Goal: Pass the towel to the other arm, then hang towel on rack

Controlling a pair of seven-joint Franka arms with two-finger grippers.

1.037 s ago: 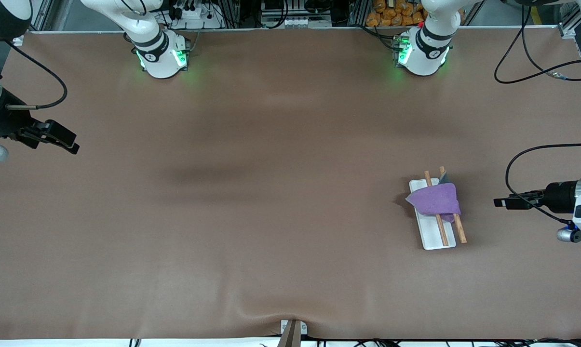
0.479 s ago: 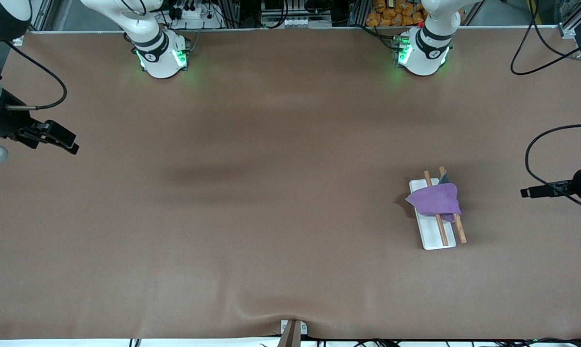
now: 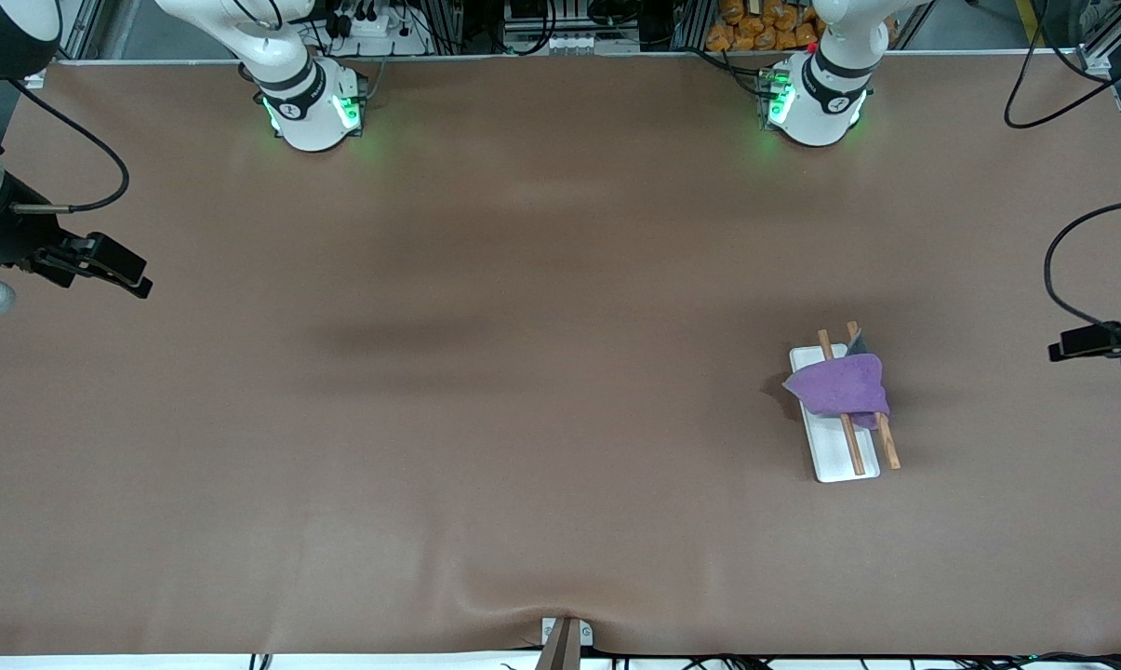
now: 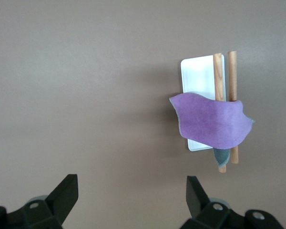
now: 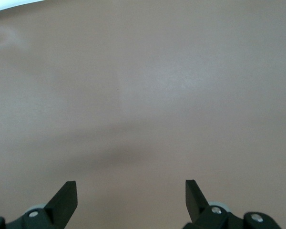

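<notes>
The purple towel (image 3: 839, 387) hangs draped over the two brown rods of the rack (image 3: 835, 450), which stands on the table toward the left arm's end. The left wrist view shows the towel (image 4: 212, 121) across the rack (image 4: 198, 72) too. My left gripper (image 3: 1067, 348) is open and empty, up in the air over the table's edge at the left arm's end, well apart from the rack; its jaws (image 4: 132, 191) stand wide. My right gripper (image 3: 127, 275) is open and empty over the table at the right arm's end (image 5: 131, 191), where that arm waits.
The brown table cover (image 3: 523, 372) is bare around the rack. A small bracket (image 3: 565, 637) sits at the table's edge nearest the front camera. Black cables (image 3: 1062, 270) loop at the left arm's end.
My left gripper has drawn away from the rack toward the left arm's end of the table, now at the view's edge. The towel, rack and right arm have not moved.
</notes>
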